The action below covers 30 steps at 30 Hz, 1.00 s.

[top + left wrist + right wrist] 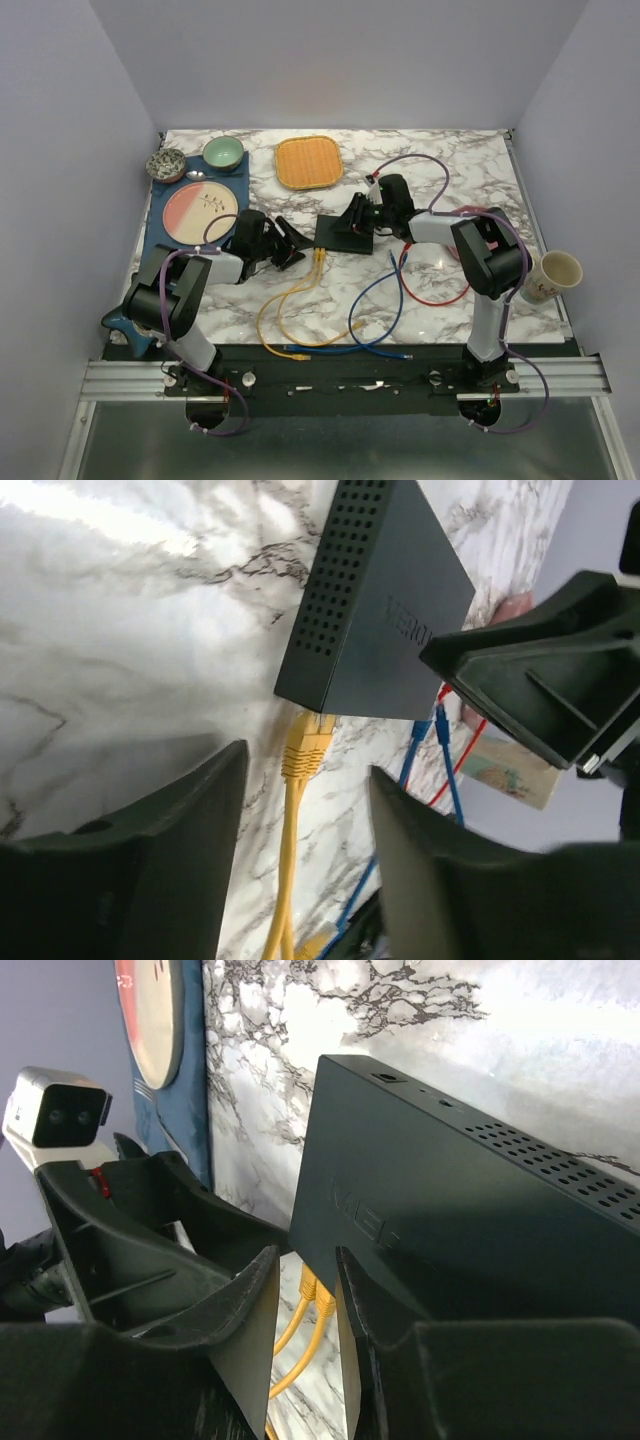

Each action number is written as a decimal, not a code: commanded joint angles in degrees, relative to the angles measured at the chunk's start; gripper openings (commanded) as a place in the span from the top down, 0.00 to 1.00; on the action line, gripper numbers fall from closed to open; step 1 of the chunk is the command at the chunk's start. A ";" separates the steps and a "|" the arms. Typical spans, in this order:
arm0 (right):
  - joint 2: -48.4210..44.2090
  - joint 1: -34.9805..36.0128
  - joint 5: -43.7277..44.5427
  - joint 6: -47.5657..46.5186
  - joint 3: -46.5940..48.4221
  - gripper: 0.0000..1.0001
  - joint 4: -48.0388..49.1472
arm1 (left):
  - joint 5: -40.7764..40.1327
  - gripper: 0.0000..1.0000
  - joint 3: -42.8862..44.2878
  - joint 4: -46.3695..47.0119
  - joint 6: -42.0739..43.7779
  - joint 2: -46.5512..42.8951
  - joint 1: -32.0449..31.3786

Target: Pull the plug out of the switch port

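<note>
1. The switch [335, 232] lies flat on the marble table [450, 180], near its middle and between the two arms. Its socket edge faces the near side.
2. A yellow plug [308, 742] sits against the socket edge of the switch. Its yellow cable [285, 300] runs from there toward the near edge of the table. The right wrist view shows a second yellow plug beside the first.
3. The left gripper [308, 780] sits low on the near-left side of the switch, pointing at the socket edge. Its jaws are spread wide. The yellow plug and cable lie in the gap, and neither finger touches them.
4. The right gripper [308, 1260] is over the switch, its fingertips left of the middle. Its fingers stand close together with a narrow gap, flanking a corner of the switch. Whether they are pinching the box cannot be told.
5. A blue cable [385, 290] and a red cable [430, 298] lie loose on the table to the near right of the switch.
6. Other items stand well apart from the switch: a plate [200, 212] on a blue mat at far left, a green bowl [223, 152] behind it, an orange tray [309, 162] at the far edge, and a cup [558, 272] at the right edge.
</note>
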 commanded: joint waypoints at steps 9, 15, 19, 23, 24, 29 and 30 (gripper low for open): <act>1.93 0.37 -0.98 -0.78 1.29 0.64 0.97 | -0.12 0.01 -0.47 -2.93 -0.30 0.11 0.06; -1.76 0.45 2.79 -3.67 -0.47 0.64 0.18 | -20.98 0.02 7.43 -27.85 12.16 -13.05 -4.57; -4.40 0.89 5.87 -6.13 -0.73 0.63 -1.57 | -52.89 0.01 15.08 -41.54 13.07 -21.31 -15.10; -6.77 1.51 9.03 -7.63 -0.82 0.63 -2.72 | -64.02 0.01 7.12 -40.34 -2.84 -26.77 -15.41; -7.12 1.68 9.39 -7.81 -0.91 0.63 -2.81 | -58.97 0.01 4.48 -30.66 3.85 -28.09 -14.80; -8.53 1.86 12.46 -8.34 -1.52 0.63 -4.56 | -40.15 0.01 -9.86 -8.36 6.56 -33.12 -10.85; -8.71 1.77 12.55 -8.25 -1.70 0.63 -4.65 | -37.33 0.03 -10.22 -5.28 6.65 -32.42 -10.23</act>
